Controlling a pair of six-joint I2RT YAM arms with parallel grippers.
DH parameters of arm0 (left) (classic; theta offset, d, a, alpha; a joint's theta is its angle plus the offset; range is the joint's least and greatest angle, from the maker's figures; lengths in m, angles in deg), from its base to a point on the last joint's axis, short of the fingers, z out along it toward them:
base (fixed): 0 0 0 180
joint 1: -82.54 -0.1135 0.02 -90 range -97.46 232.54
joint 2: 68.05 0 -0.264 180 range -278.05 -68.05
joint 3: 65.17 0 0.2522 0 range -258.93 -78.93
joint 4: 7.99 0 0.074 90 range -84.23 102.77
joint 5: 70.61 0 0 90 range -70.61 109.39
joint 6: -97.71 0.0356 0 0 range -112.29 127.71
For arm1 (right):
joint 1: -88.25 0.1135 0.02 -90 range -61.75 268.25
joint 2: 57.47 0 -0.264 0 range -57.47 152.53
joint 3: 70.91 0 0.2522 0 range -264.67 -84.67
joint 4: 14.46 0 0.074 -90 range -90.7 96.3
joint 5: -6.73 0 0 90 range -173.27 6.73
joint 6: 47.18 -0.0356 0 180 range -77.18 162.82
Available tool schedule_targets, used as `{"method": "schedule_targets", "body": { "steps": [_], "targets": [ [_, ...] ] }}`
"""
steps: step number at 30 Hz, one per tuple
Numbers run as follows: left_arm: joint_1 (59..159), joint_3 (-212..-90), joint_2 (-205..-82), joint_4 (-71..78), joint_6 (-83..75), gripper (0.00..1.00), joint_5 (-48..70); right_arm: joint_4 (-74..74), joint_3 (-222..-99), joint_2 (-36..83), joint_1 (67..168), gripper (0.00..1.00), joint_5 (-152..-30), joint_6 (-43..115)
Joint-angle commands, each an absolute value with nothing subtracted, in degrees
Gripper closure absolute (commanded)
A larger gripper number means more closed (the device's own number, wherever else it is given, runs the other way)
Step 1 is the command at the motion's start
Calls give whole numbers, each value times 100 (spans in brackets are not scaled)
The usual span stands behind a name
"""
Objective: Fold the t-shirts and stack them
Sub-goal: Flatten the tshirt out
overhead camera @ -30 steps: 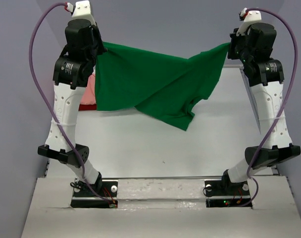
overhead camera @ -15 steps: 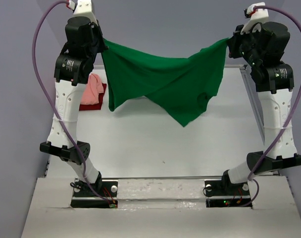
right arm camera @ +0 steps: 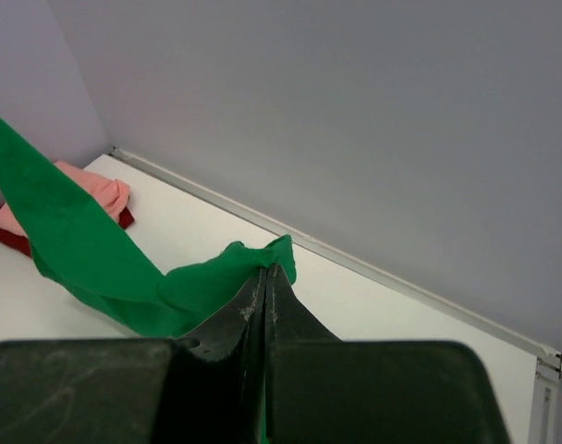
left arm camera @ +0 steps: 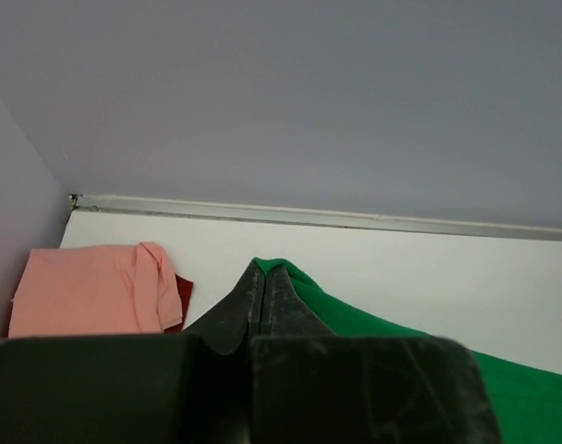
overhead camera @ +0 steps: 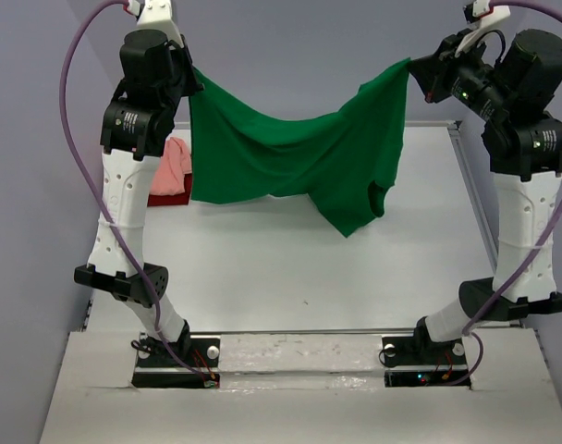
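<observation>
Hanging above the far half of the bench (overhead camera: 262, 277) in the top view, the green t-shirt (overhead camera: 290, 166) is strung up by two corners, its long axis running left to right and its lowest point drooping right of centre; the salmon pink t-shirt (overhead camera: 177, 159) lies on the dark red t-shirt (overhead camera: 167, 196) at the far left corner. In the left wrist view the left fingers (left arm camera: 249, 301) are pinched tight on one green corner, the stack just beyond to the left; in the right wrist view the right fingers (right arm camera: 251, 305) are clamped on the other corner, cloth trailing leftward; the stack sits nearer the left side.
</observation>
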State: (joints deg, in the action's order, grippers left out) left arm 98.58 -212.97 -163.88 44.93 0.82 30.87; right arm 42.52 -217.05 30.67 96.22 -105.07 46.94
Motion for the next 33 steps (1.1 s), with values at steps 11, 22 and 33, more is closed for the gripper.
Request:
{"method": "schedule_targets", "body": {
  "steps": [11,22,33],
  "targets": [
    [10170,-20761,-15138,4119,323,100,3388,3885,-20167,1478,10978,100,-6517,6233],
    [10584,-20163,-14636,4154,534,100,4136,3464,-19313,1398,11093,100,-5411,6119],
    [10557,-20830,-15540,4269,429,100,3671,3973,-19587,1478,10249,100,-8978,4887]
  ]
}}
